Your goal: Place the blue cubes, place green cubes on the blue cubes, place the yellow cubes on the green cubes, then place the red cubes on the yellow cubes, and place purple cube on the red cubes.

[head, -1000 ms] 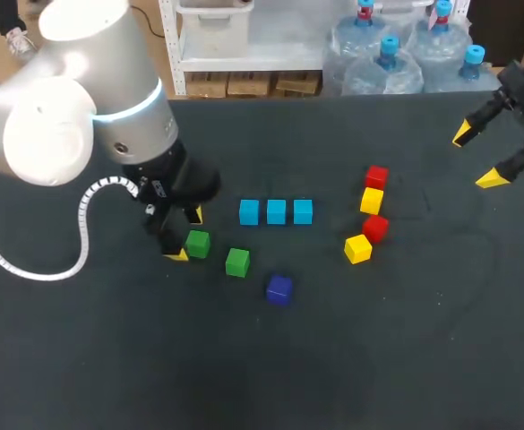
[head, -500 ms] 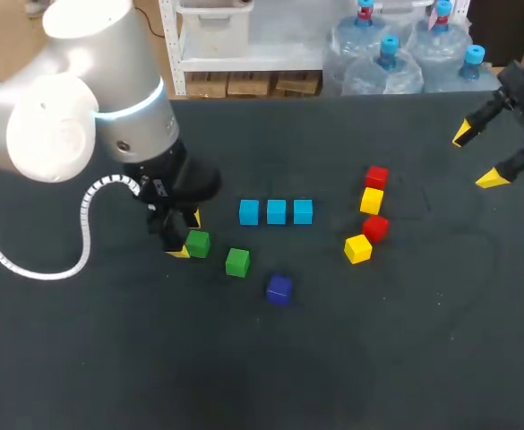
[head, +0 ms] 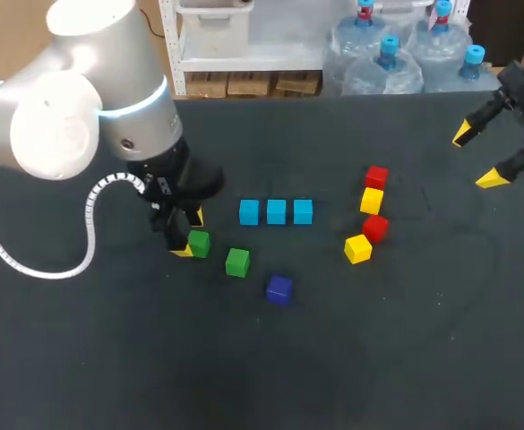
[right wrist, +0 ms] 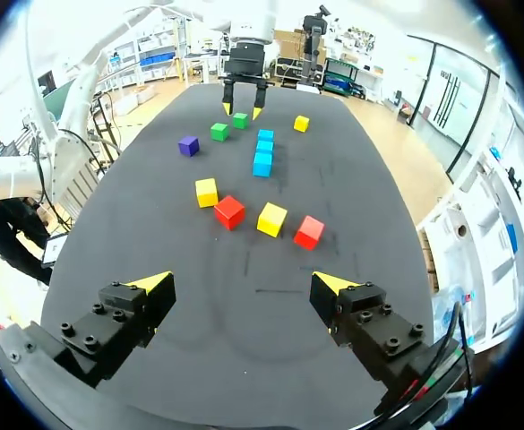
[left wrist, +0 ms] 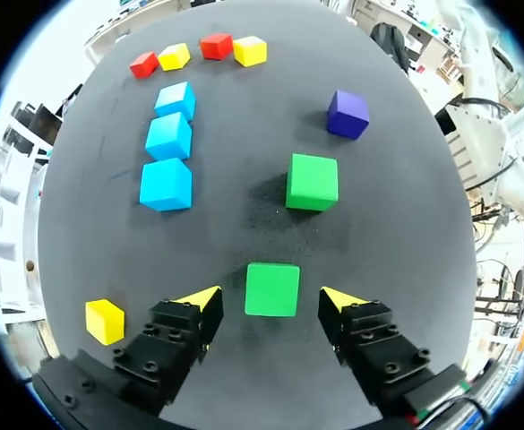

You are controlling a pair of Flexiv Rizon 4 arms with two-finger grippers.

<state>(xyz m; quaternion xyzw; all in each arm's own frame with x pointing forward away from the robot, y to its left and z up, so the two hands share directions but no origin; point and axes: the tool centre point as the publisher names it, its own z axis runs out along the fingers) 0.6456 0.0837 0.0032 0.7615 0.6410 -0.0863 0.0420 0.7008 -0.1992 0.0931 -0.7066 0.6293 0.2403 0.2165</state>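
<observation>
Left gripper (left wrist: 270, 296) spread around green cube (left wrist: 272, 289), fingers clear of it. Right gripper (right wrist: 241, 281) spread wide, holding nothing.

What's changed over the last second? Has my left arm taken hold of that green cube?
The left gripper closed slightly. The nearer green cube lies between its open fingers, with gaps on both sides, so nothing has been gripped. That cube, the blue cubes, the other cubes and the open right gripper stayed where they were.
</observation>
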